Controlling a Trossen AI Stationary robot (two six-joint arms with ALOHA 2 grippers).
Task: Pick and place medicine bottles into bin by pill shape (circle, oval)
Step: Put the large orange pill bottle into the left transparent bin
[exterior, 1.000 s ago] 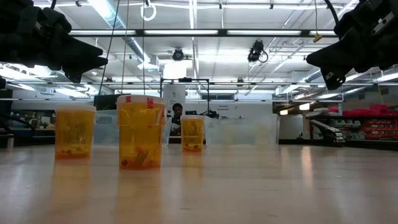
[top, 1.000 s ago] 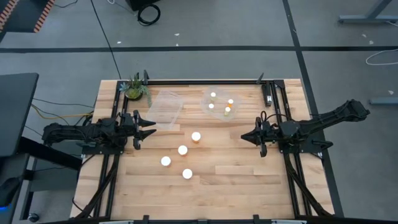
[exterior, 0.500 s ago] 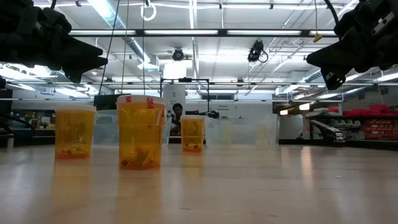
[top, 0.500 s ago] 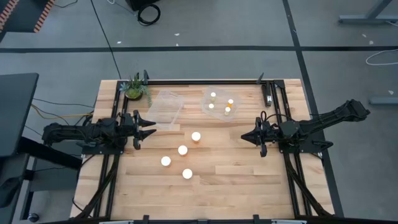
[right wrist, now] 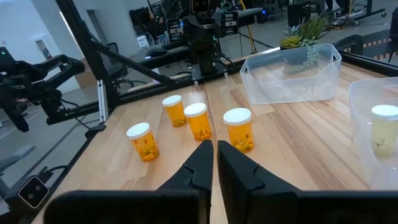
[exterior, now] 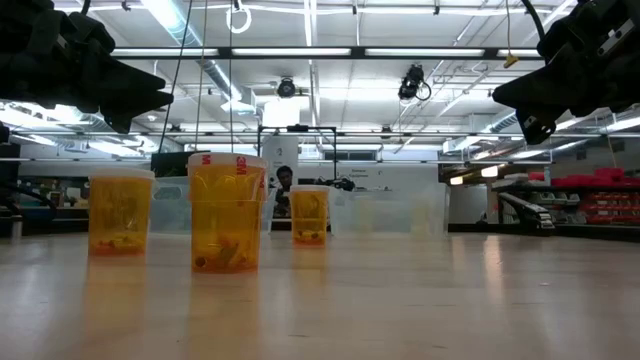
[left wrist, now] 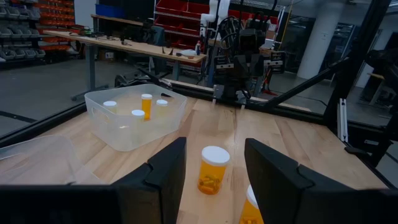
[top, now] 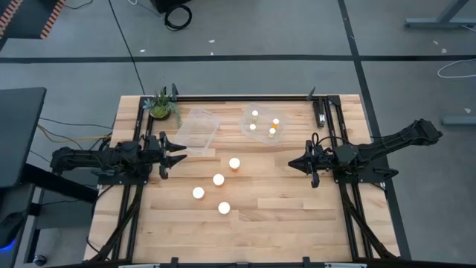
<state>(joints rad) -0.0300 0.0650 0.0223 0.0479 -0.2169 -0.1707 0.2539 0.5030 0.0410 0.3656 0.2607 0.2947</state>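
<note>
Four amber-orange white-capped medicine bottles standing in a loose diagonal row on the pale wooden table, just in front of the rectangular clear plastic bin; four more bottles already inside the round bin. The rectangular clear plastic bin to the round bin's left, apparently without bottles. Left gripper hovering left of the row, fingers partly apart, holding nothing. Right gripper hovering right of the row, below the round bin, fingers pressed together, nothing held. Judged stage: halfway, between picks. Next: reaching for the nearest loose bottle, presumably bound for the rectangular bin.
</note>
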